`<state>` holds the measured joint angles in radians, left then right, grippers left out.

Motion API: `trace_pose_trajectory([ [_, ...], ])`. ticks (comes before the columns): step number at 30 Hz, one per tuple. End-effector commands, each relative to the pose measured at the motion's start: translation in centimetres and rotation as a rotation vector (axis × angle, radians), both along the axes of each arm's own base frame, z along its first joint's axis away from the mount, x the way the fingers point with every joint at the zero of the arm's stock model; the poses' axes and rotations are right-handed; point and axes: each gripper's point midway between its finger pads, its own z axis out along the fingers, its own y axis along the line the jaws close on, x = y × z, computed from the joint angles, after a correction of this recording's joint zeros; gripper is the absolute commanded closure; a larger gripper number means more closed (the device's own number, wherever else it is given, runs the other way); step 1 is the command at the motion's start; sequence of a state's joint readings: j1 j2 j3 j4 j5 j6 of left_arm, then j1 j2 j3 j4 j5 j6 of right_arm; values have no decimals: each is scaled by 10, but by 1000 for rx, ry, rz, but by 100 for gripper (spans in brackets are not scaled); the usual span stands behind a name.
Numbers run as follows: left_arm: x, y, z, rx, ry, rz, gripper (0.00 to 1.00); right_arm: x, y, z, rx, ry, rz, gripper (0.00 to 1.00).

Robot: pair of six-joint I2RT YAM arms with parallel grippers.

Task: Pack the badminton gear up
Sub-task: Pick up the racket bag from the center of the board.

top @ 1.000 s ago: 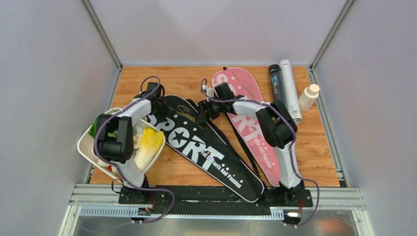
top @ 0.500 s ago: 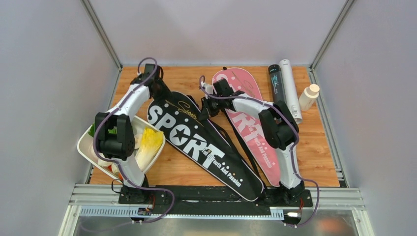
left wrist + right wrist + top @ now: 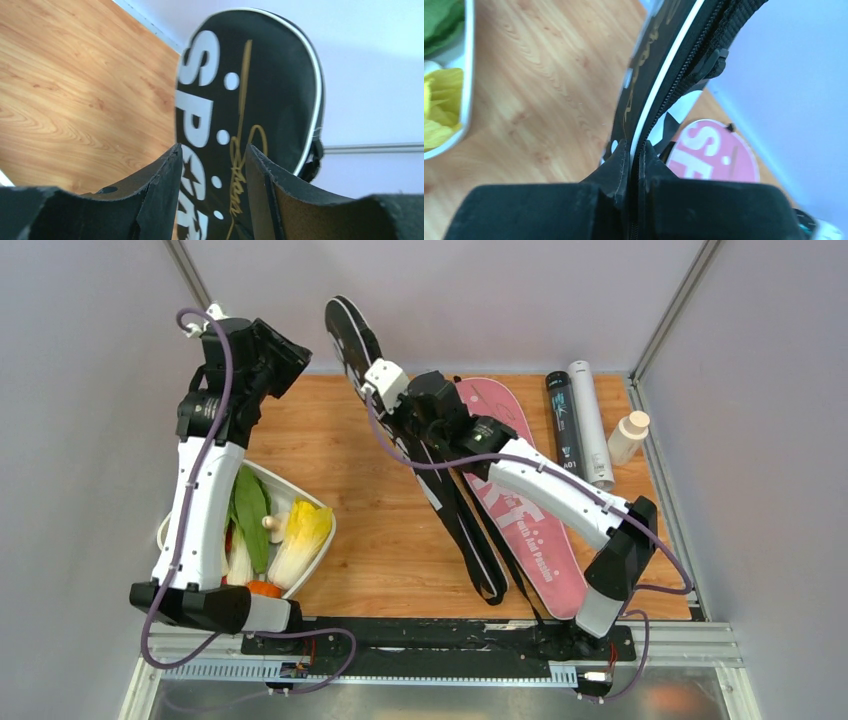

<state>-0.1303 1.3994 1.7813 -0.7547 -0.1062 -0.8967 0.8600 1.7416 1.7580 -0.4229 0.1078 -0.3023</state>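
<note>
Tilting the black bag (image 3: 347, 335) up from the counter (image 3: 380, 540), the right jaws pinch its zipper edge, pressed tight on it; a second ago it lay flat beside the pink bag (image 3: 520, 520). Now it stands on edge, easier to open, I judge. The left jaws are spread, holding nothing. Only the right wrist view shows the zipper pull (image 3: 711, 62).
</note>
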Motion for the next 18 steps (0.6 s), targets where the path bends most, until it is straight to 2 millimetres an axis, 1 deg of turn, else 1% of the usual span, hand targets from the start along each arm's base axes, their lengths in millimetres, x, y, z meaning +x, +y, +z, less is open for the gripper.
trace_pose_trajectory([
  [1, -14, 7, -2, -43, 34, 40, 43, 11, -18, 17, -273, -275, -131, 100],
  [3, -20, 12, -4, -29, 46, 59, 43, 11, -20, -3, -387, -302, -159, 100],
  [6, -31, 33, -13, 25, 50, 153, 42, 9, -22, -31, -519, -332, -204, 100],
  [7, -31, 41, -12, 41, 38, 188, 41, 7, -21, -39, -552, -341, -211, 100],
  [8, -33, 47, -17, 52, 45, 208, 40, 4, -18, -47, -568, -346, -210, 100],
  [10, -32, 58, -22, 56, 63, 250, 38, -1, -9, -57, -574, -357, -197, 100],
  [11, -31, 58, -26, 44, 85, 244, 38, -3, -6, -59, -579, -368, -197, 100],
  [12, -25, 63, -28, 24, 101, 255, 38, -3, -3, -57, -585, -386, -202, 100],
  [13, -25, 59, -35, 6, 137, 232, 38, -4, 0, -55, -593, -411, -208, 100],
  [14, -18, 61, -35, -6, 151, 236, 38, -3, 1, -50, -607, -444, -220, 100],
  [15, -18, 60, -38, -8, 175, 230, 38, -4, 3, -44, -619, -477, -227, 100],
  [18, -10, 57, -41, -16, 188, 213, 37, -5, 6, -25, -622, -551, -233, 100],
])
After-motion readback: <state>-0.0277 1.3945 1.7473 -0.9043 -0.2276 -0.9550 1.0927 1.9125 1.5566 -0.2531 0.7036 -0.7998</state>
